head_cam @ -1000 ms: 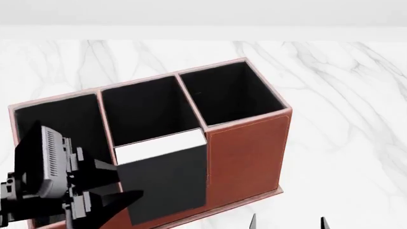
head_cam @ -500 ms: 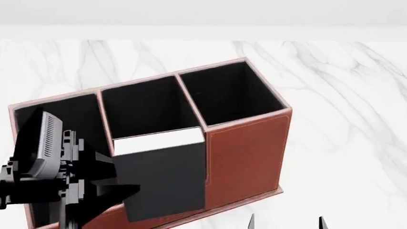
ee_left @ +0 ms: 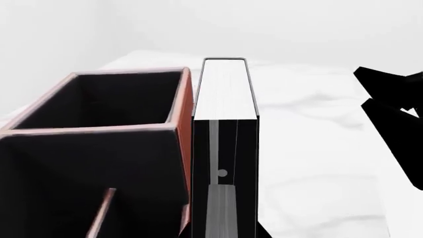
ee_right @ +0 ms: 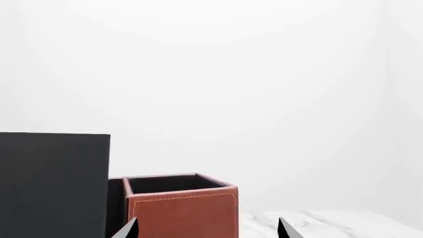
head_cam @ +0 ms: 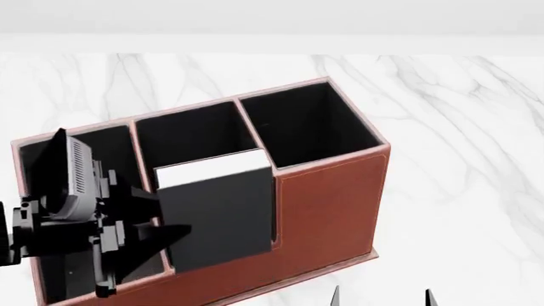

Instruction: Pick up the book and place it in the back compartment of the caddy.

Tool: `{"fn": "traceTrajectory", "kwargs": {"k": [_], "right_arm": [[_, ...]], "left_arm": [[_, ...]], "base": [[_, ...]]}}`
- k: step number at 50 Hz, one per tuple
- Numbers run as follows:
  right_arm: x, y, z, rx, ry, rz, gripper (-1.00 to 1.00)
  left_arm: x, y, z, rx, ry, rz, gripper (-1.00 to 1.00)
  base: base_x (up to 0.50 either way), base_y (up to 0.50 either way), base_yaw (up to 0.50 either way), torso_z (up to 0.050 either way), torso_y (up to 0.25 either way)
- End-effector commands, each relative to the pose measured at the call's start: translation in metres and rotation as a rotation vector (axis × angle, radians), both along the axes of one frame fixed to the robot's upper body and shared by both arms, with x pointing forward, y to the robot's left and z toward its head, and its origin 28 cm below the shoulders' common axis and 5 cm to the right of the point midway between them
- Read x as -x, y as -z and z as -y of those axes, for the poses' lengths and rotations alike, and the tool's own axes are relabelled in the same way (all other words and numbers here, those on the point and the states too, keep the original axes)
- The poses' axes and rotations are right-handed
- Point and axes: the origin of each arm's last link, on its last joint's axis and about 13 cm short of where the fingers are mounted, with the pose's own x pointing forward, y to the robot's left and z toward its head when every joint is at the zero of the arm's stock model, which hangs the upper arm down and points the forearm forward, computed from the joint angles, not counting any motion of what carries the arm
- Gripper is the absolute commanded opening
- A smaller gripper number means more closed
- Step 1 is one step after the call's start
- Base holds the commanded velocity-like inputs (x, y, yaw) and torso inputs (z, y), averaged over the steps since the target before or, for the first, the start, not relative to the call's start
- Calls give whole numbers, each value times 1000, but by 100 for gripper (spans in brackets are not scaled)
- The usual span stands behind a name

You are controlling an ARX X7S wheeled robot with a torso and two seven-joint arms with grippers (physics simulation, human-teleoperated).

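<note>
The book [head_cam: 216, 213], black with a white page block on top, stands upright in my left gripper [head_cam: 127, 237], which is shut on its left edge. It sits over the low near part of the reddish-brown caddy [head_cam: 332, 197], against the middle tall cell. Its lower end covers the rim of the low front wall. The cell beneath it is hidden, so I cannot tell if that is the back compartment. The left wrist view shows the book [ee_left: 225, 89] edge-on beside a tall cell [ee_left: 126, 99], clamped in the left gripper [ee_left: 225, 233]. My right gripper [head_cam: 383, 298] is open and empty.
Three tall black-lined cells [head_cam: 302, 124] run along the caddy's far side. The caddy stands on a white marble table [head_cam: 459, 127]. The right wrist view shows the book [ee_right: 53, 183], the caddy corner [ee_right: 182, 213] and the open right gripper [ee_right: 208, 230].
My left gripper has carried the book away from me toward the tall cells. Its lower end has risen to the rim of the caddy's low front wall. The right gripper has not moved.
</note>
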Motion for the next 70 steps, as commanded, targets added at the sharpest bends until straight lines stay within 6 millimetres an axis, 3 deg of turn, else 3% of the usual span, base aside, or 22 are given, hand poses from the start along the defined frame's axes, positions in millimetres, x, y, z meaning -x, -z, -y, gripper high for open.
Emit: {"fn": "traceTrajectory", "kwargs": {"k": [1,23,70], "right_arm": [[-1,0,0,-1,0,-3,100],[-2,2,0,1,-2,-5,100],[-1,1,0,0,-2,-4,100]], "left_arm": [[-11,-9,3,56,-41,37,-100],[-31,3,-5,45,-95,43,-100],[-47,27,-7,68,-157,30,-100]], "base": [[0,0,0,0,0],[0,0,0,0,1],[0,0,0,0,2]]}}
